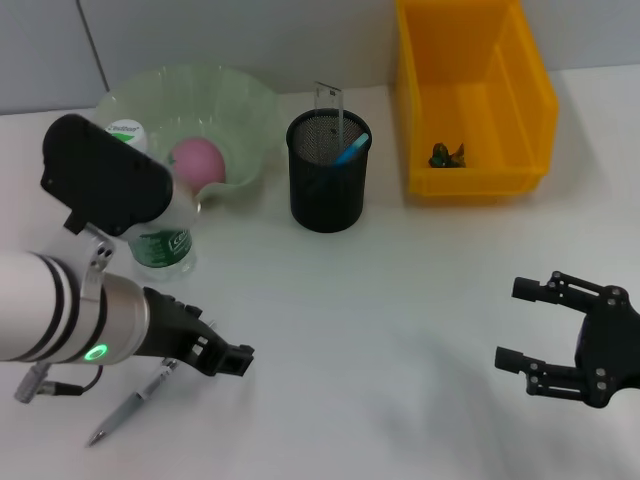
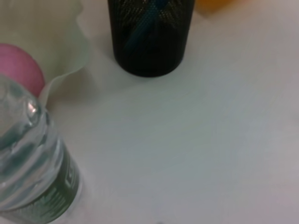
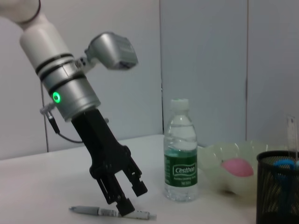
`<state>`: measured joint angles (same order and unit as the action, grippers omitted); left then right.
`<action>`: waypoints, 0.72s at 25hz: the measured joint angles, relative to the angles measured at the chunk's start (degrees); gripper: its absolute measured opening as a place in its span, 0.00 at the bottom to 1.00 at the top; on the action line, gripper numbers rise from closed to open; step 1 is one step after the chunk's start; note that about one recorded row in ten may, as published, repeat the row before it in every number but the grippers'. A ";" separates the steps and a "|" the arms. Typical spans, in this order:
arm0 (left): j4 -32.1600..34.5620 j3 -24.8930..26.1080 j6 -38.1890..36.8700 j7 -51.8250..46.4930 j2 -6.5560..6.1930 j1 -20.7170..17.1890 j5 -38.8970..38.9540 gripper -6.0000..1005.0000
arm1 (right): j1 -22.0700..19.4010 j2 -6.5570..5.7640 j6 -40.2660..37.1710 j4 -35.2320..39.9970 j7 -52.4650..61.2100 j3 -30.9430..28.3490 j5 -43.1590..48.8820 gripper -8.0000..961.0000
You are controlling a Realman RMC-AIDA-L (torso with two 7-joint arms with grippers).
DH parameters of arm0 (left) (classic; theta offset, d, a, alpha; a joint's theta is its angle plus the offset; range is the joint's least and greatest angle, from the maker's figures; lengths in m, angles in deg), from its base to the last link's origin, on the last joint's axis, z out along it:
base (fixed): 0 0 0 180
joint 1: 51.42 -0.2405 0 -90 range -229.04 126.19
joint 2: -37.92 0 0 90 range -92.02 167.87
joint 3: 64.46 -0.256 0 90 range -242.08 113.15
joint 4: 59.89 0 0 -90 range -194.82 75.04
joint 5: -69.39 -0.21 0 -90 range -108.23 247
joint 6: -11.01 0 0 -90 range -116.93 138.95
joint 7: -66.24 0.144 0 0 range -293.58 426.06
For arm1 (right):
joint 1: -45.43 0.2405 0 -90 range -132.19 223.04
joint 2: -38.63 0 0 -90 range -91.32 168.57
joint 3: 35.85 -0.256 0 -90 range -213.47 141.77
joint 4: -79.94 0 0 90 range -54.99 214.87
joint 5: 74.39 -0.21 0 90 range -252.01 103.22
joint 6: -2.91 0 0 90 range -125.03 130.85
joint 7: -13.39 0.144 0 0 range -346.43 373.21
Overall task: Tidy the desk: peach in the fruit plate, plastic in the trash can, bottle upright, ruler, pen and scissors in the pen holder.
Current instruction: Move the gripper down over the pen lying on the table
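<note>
A grey pen [image 1: 128, 407] lies on the white desk near the front left. My left gripper [image 1: 232, 357] hangs open just over the pen's [image 3: 111, 213] far end, its lower fingertip [image 3: 124, 206] right at the barrel. The clear bottle [image 1: 160, 240] stands upright behind that arm. A pink peach [image 1: 198, 162] rests in the pale green fruit plate [image 1: 250, 110]. The black mesh pen holder [image 1: 328, 170] holds a clear ruler [image 1: 330, 105] and a blue handle [image 1: 350, 150], seemingly the scissors. Crumpled plastic [image 1: 446, 154] lies in the yellow trash can [image 1: 530, 110]. My right gripper [image 1: 512, 325] hovers open at the front right.
In the left wrist view the bottle [image 2: 28, 172], the peach [image 2: 18, 67], the plate's rim [image 2: 70, 46] and the pen holder [image 2: 149, 37] stand close together. Bare desk stretches between the two grippers. A grey wall runs along the back.
</note>
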<state>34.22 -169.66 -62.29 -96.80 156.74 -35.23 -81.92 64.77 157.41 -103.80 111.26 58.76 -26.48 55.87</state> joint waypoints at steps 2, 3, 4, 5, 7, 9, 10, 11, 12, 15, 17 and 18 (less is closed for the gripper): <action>-0.23 -0.13 -1.18 -1.47 0.09 1.49 -0.17 0.77 | -0.10 0.00 0.57 0.19 -0.01 0.06 0.00 0.83; -0.55 0.00 -1.63 -1.53 0.14 1.92 -0.13 0.77 | -0.13 0.00 0.76 0.22 -0.01 0.09 0.00 0.83; -1.14 0.20 -2.21 -1.60 0.22 2.61 -0.06 0.77 | -0.13 0.00 0.95 0.23 -0.03 0.11 0.00 0.83; -1.14 0.20 -2.21 -1.60 0.22 2.61 -0.06 0.76 | -0.11 0.01 1.14 0.23 -0.07 0.14 0.00 0.83; -2.83 0.47 -3.24 -1.69 0.28 4.24 -0.09 0.76 | -0.05 0.02 1.59 0.22 -0.13 0.15 0.00 0.83; -4.27 0.55 -3.54 -1.74 0.28 5.29 -0.34 0.75 | 0.02 0.03 2.04 0.18 -0.19 0.18 0.00 0.83; -4.75 0.59 -3.66 -1.75 0.28 5.64 -0.43 0.75 | 0.06 0.03 2.19 0.14 -0.21 0.21 -0.01 0.83; -4.75 0.59 -3.66 -1.75 0.28 5.64 -0.43 0.75 | 0.08 0.04 2.29 0.09 -0.21 0.24 -0.01 0.83; -4.75 0.59 -3.66 -1.75 0.28 5.64 -0.43 0.74 | 0.09 0.04 2.38 0.05 -0.22 0.26 -0.01 0.83; -5.35 0.88 -4.09 -1.82 0.27 6.05 -2.46 0.74 | 0.06 0.08 2.81 -0.09 -0.27 0.28 -0.01 0.83; -5.59 1.21 -4.12 -1.83 0.27 6.17 -3.01 0.73 | -0.07 0.13 3.11 -0.16 -0.31 0.30 -0.01 0.83; -5.59 1.21 -4.12 -1.83 0.27 6.17 -3.01 0.73 | -0.09 0.13 3.15 -0.16 -0.31 0.30 -0.01 0.83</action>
<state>28.63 -168.45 -66.41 -98.63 157.01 -29.06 -84.93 64.68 157.54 -100.64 111.10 58.45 -26.18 55.85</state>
